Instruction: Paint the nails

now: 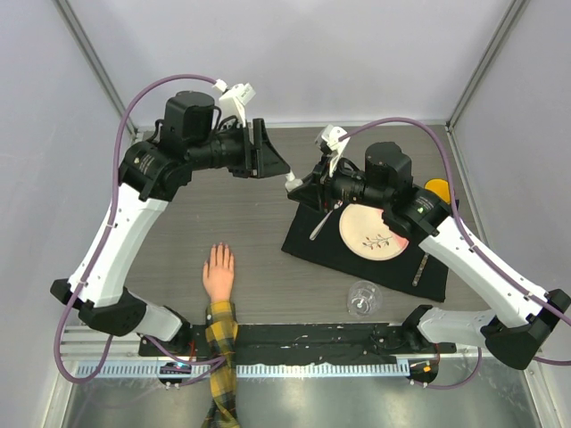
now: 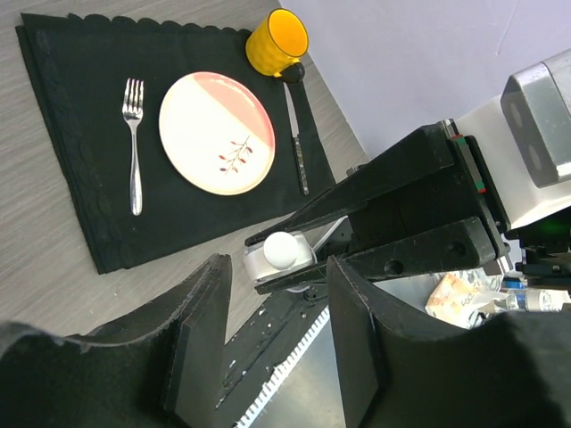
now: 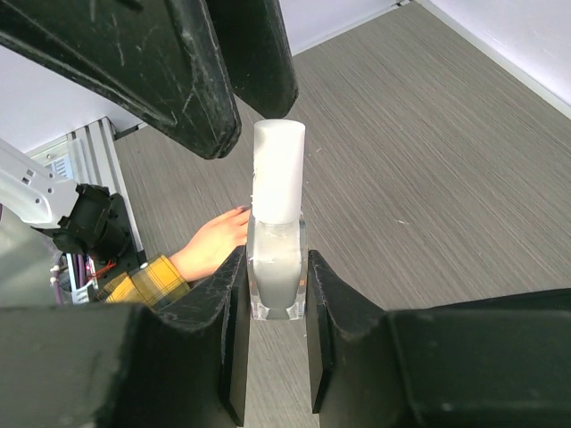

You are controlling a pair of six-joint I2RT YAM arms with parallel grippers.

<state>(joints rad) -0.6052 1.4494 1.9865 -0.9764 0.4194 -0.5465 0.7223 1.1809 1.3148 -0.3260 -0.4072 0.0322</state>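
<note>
above the middle of the grey wood-grain table (image 1: pixel 259 234), the right gripper (image 3: pixel 277 272) is clamped on a small clear-glass nail polish bottle with a tall white cap (image 3: pixel 278 214), and the cap sticks out past its black fingertips. facing it, the left gripper (image 2: pixel 277 308) has its jaws partly open and grips nothing, the cap just beyond the gap. down by the near edge, the peach-skinned fake hand (image 1: pixel 219 275) lies flat, fingers pointing away from the arm bases, its yellow-and-black plaid sleeve (image 1: pixel 222 343) running off the table. the nails (image 1: pixel 219 250) sit at those fingertips, too small to make out from above, and well apart from the bottle. over to the right, a black cloth placemat (image 1: pixel 308 247) carries a cream-and-pink round plate (image 1: pixel 373 232), a silver fork (image 2: pixel 134 147) and a dark-handled knife (image 2: pixel 297 143), with a yellow cup (image 2: pixel 277 40) at its far corner and a clear drinking glass (image 1: pixel 361 299) at its near edge.
</note>
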